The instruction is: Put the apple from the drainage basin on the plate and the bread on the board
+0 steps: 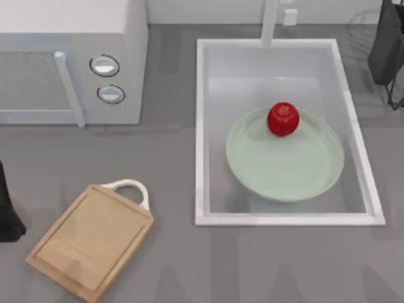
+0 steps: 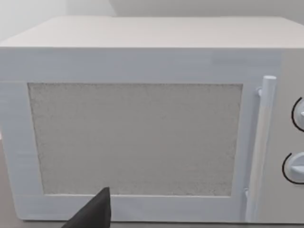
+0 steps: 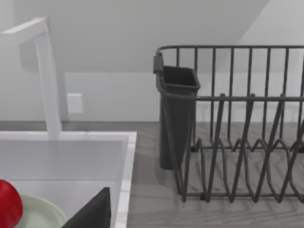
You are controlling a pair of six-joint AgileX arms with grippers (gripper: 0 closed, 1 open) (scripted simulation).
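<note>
A glossy red apple (image 1: 283, 118) rests on the far part of the pale green plate (image 1: 285, 167). The plate lies inside the white drainage basin (image 1: 201, 132). In the right wrist view the apple (image 3: 8, 209) and the plate's rim (image 3: 42, 213) peek in at the near corner. The wooden board (image 1: 91, 240) with its white loop handle lies bare at the front left of the table. The bread is out of view. My left gripper (image 1: 7, 211) hangs at the table's left edge, facing the microwave. My right gripper (image 1: 386, 47) stands at the far right, beside the basin.
A white microwave (image 1: 69, 57) with a shut door (image 2: 137, 137) stands at the back left. The white faucet (image 3: 47, 76) rises behind the basin. A dark wire rack (image 3: 237, 133) with a cup holder stands at the back right.
</note>
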